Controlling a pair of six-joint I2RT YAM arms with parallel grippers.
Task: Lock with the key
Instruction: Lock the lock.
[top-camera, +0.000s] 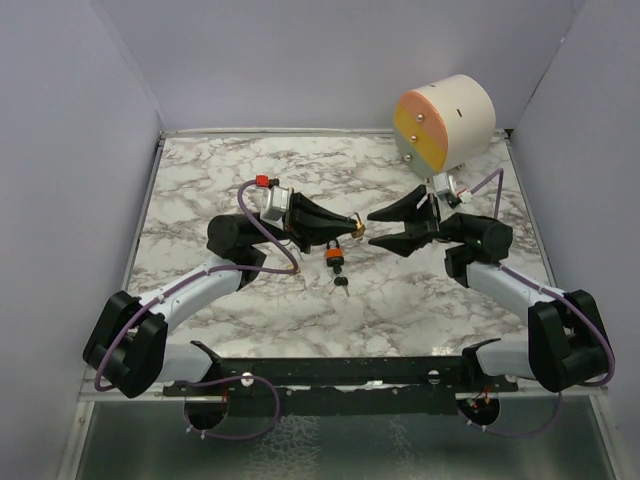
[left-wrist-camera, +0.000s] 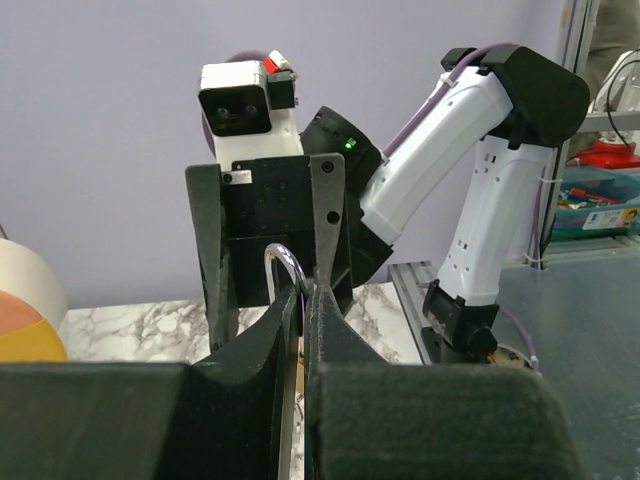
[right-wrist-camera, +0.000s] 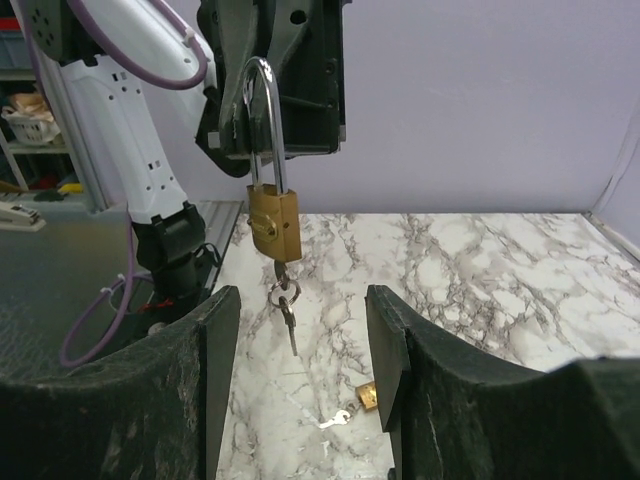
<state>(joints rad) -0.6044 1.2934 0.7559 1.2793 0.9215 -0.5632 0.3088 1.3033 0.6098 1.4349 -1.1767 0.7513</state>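
Note:
My left gripper (top-camera: 350, 222) is shut on the steel shackle (left-wrist-camera: 285, 262) of a brass padlock (right-wrist-camera: 272, 222) and holds it hanging above the table. A key sits in the padlock's bottom, with a ring and a second key (right-wrist-camera: 287, 318) dangling under it. In the top view the padlock (top-camera: 335, 258) and keys (top-camera: 341, 282) hang just below the left fingertips. My right gripper (top-camera: 375, 230) is open and empty, facing the padlock from the right. In the right wrist view its fingers (right-wrist-camera: 215, 340) flank the keys but stay short of them.
A second small orange padlock (right-wrist-camera: 366, 395) with a loose key (right-wrist-camera: 335, 420) lies on the marble table (top-camera: 450, 330) under the grippers. A cream cylinder with an orange-and-yellow face (top-camera: 445, 122) stands at the back right. Purple walls enclose the table.

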